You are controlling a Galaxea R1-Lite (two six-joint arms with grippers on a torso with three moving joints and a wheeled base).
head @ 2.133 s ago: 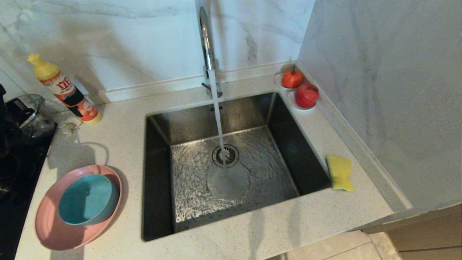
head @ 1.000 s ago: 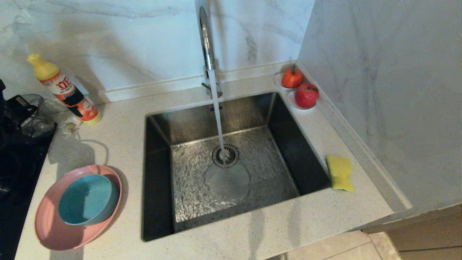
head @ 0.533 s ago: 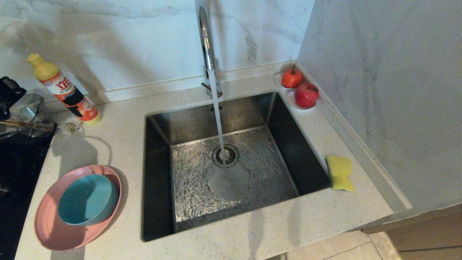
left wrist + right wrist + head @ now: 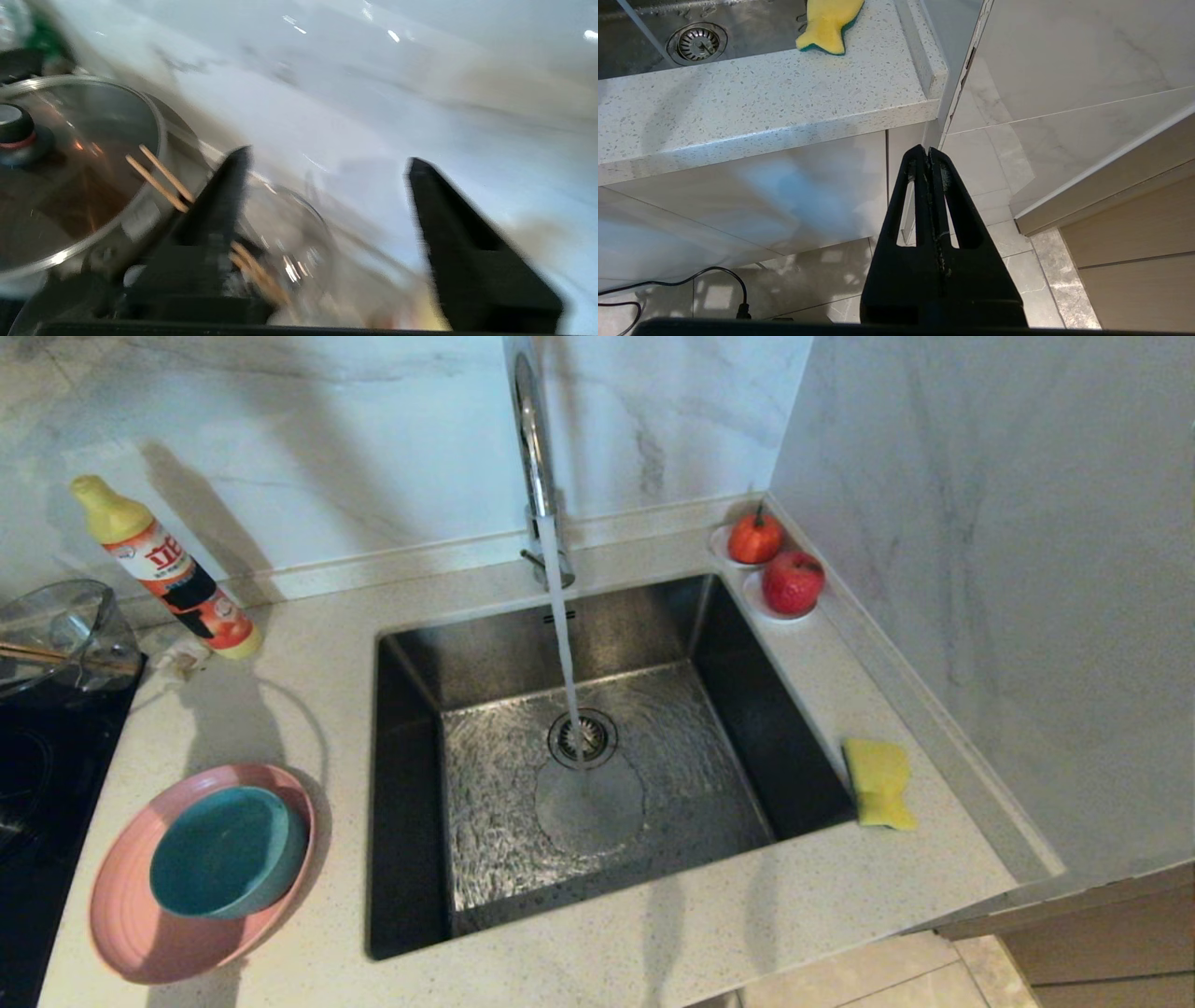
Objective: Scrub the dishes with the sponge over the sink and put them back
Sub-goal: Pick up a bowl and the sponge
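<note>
Teal-blue bowl point(image 4: 227, 850) nested in pink round plate point(image 4: 140, 933) left of steel sink point(image 4: 411, 803), yellow foam sponge point(image 4: 878, 782) right; left gripper point(image 4: 327, 163) spread empty, right gripper point(image 4: 928, 154) clenched, parked low.

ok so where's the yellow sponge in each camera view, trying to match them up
Head view: the sponge lies on the counter just right of the sink, near the side wall.
Left wrist view: not in it; that camera faces a lidded pot and a glass bowl.
Right wrist view: the sponge lies at the top edge of the picture, on the counter's corner.
Shared landmark: the round drain strainer, in the head and right wrist views.
</note>
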